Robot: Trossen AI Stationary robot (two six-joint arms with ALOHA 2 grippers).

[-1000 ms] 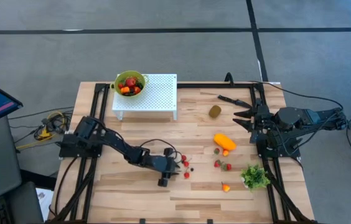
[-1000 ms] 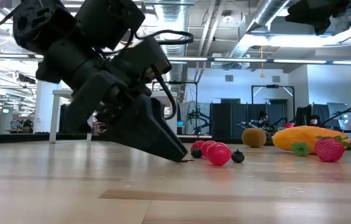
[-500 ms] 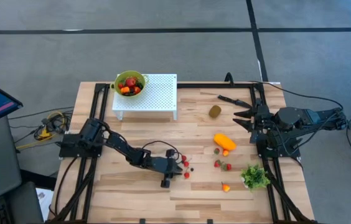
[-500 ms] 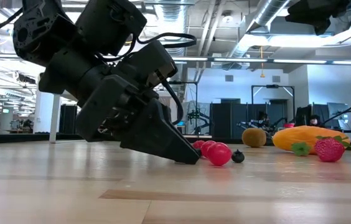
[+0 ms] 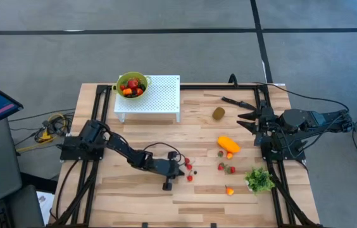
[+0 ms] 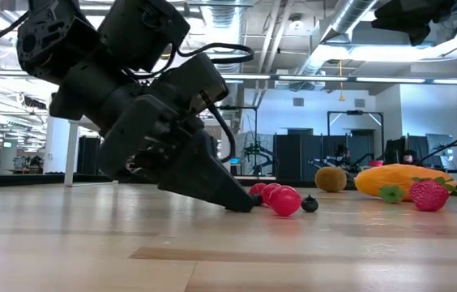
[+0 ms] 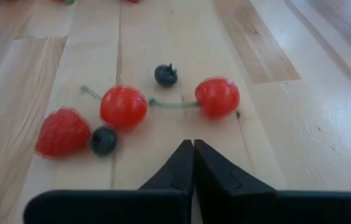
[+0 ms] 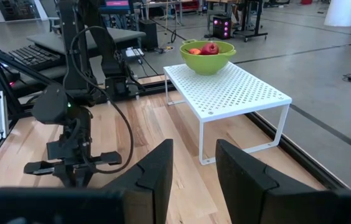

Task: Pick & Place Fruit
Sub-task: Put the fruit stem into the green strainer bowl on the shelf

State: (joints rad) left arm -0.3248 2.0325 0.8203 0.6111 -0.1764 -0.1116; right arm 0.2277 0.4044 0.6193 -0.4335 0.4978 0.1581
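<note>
Since one second ago our left gripper [image 7: 193, 144] has closed completely, empty, just short of the cherries [image 7: 124, 106]. We should open again, go forward over one cherry, then close. Our right gripper [image 8: 193, 163] waits half open, far from the cherries

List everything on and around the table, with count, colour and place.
Bowl: one, green, holding fruit, on the rack's left end.
Rack: one, white perforated, far left of the table.
Kiwi: one, brownish, right of the rack.
Orange fruit: one, elongated, table's right half.
Cherries: two, red, joined by a green stem, just ahead of the left gripper.
Raspberry: one, red, beside the cherries.
Dark berries: two, among the cherries.
Leafy bunch: one, green, near right edge.
Knife: one, black, far right.
Left gripper: shut, empty, tips at the table.
Right gripper: open, waiting at the right edge.
</note>
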